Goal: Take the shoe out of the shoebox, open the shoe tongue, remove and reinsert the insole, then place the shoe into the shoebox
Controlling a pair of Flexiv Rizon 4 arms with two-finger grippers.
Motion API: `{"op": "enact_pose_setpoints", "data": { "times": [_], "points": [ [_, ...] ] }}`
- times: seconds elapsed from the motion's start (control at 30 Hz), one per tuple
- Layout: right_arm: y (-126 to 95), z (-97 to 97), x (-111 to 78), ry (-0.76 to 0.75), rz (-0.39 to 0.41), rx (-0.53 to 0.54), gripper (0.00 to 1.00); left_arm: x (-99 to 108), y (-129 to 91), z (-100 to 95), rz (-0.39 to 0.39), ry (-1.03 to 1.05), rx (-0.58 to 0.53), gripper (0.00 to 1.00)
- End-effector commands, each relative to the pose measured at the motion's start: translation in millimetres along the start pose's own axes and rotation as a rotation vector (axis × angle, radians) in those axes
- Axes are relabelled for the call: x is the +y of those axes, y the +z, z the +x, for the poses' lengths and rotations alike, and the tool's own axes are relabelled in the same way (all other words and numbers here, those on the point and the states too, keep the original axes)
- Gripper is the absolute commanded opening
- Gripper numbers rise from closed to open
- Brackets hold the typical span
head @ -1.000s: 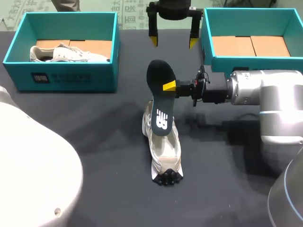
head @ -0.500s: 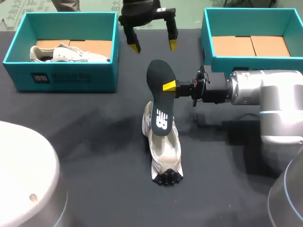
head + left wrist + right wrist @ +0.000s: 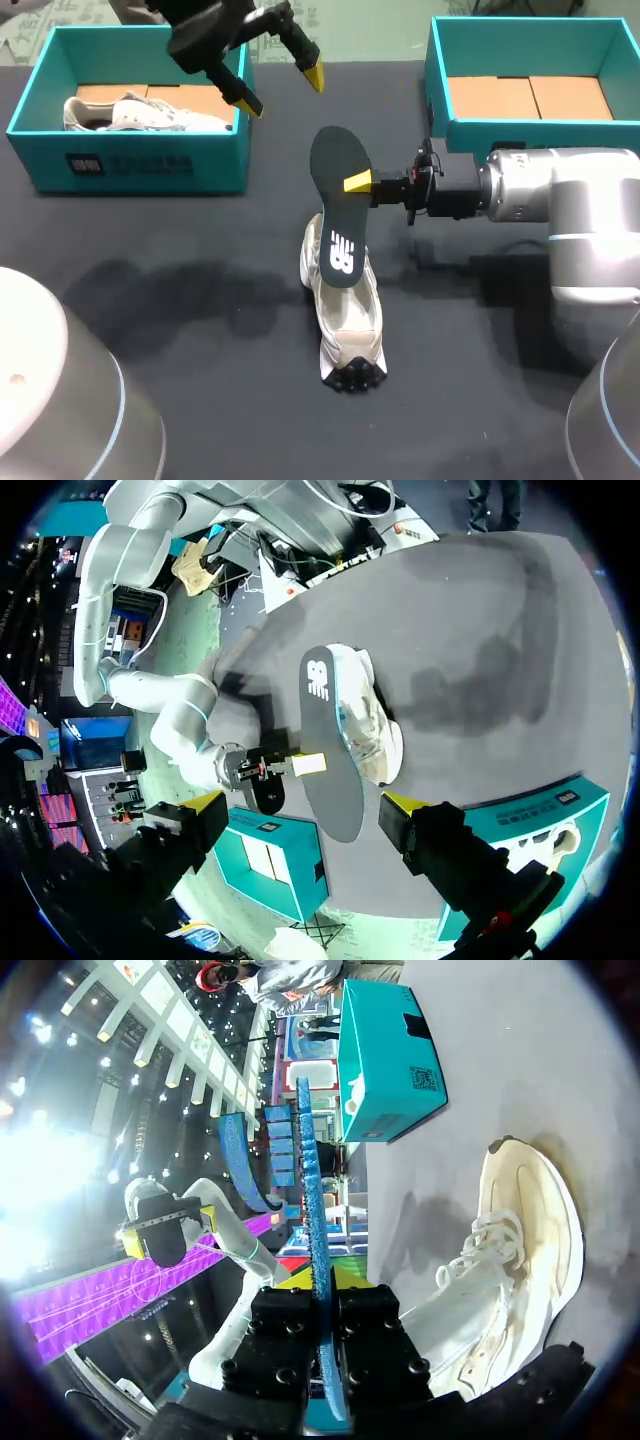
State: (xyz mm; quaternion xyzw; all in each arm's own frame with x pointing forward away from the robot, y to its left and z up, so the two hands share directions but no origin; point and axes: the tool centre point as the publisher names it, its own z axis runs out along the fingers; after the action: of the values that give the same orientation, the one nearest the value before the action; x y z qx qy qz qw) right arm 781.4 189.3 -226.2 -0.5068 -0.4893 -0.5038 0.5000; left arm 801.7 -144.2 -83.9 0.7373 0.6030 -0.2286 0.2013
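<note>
1. Left gripper (image 3: 282, 90): has swung away from the middle of the table's far side. It now hangs tilted over the right side of the left shoebox (image 3: 130, 165). Fingers spread wide, nothing between them.
2. Left gripper, wrist view (image 3: 302, 810): both yellow tips stand well apart. The insole and the shoe lie far ahead of the fingers, untouched by them.
3. Right gripper (image 3: 357, 184): unmoved since the earlier frames. Fingers pinch the insole (image 3: 337, 215) from two sides at its edge, about midway along its length.
4. Insole: dark, held steeply on end. Its broad end rises above the right fingers. Its lower end meets the shoe's opening below them; whether it sits inside cannot be told.
5. Insole, right wrist view (image 3: 312, 1210): seen edge-on, clamped between the fingers (image 3: 370, 1340).
6. Shoe (image 3: 345, 310): cream, on the table (image 3: 180, 300), below and just beside the right fingers, laces showing.
7. Left shoebox: teal, open, holding a second shoe (image 3: 140, 112).
8. Right shoebox (image 3: 470, 130): teal, open, behind the right arm.
</note>
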Motion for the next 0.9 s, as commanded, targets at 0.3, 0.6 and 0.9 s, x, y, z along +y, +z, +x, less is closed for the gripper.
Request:
{"op": "enact_pose_setpoints", "data": {
  "times": [0.3, 0.6, 0.9],
  "points": [
    [0, 0.0, -0.6, 0.0, 0.001, -0.002, 0.0, -22, 31, 31.1, -0.076, -0.02, -0.404, 1.0],
    [0, 0.0, -0.6, 0.0, 0.001, -0.002, 0.0, -37, 38, 53.7, -0.186, -0.127, -0.571, 1.0],
    [0, 0.0, -0.6, 0.0, 0.001, -0.002, 0.0, -37, 38, 53.7, -0.186, -0.127, -0.571, 1.0]
  ]
}}
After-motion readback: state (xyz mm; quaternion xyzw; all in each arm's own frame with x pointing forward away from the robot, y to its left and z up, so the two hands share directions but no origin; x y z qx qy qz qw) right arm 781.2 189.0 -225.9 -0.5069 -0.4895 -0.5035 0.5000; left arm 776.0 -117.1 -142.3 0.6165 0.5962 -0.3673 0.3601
